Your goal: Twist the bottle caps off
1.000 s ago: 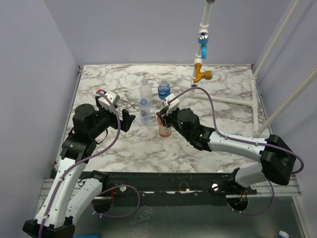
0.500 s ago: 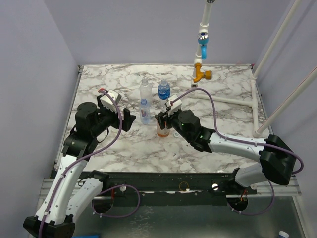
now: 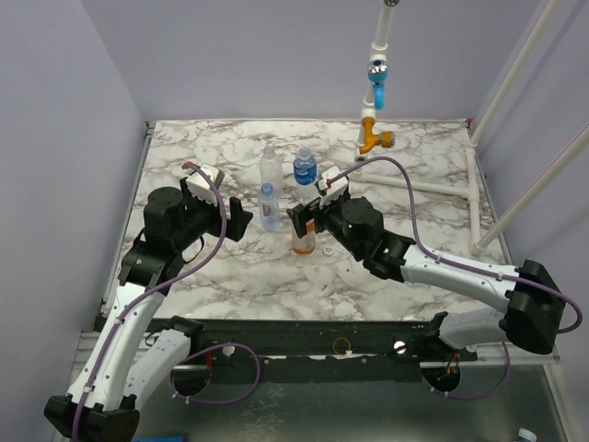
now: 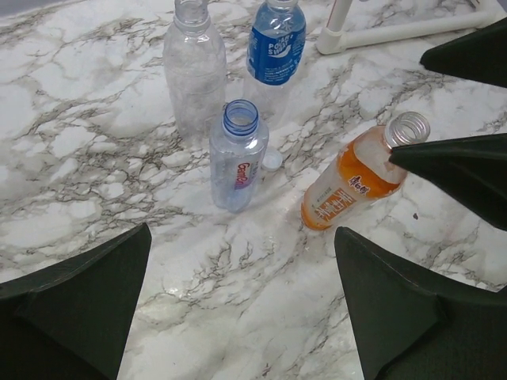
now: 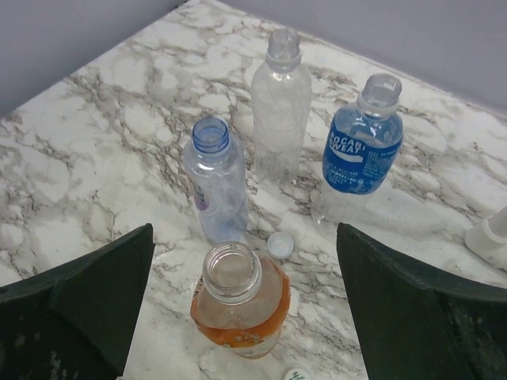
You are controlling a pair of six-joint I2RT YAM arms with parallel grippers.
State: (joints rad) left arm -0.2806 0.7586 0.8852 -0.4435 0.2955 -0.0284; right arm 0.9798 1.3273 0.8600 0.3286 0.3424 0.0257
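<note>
Here, the marble table (image 3: 230,276) is carrying 4 upright bottles near its middle. The right gripper (image 3: 304,219) is hovering over the open orange bottle (image 5: 240,305), jaws wide apart and gripping nothing. The left gripper (image 3: 237,222), just left of the group, is gaping too. The clear bottle (image 5: 280,103) and the blue-labelled bottle (image 5: 360,150) are standing behind the slim bottle (image 5: 215,182). 1 white cap (image 5: 279,244) is lying between the bottles, and a second cap (image 5: 297,374) is lying beside the orange one.

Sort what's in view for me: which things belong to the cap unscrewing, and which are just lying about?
Job:
orange bottle
slim bottle
clear unlabelled bottle
blue-labelled bottle
loose white cap
second cap

Lying about:
hanging white pipe with blue and orange fittings
white pipe frame
</note>
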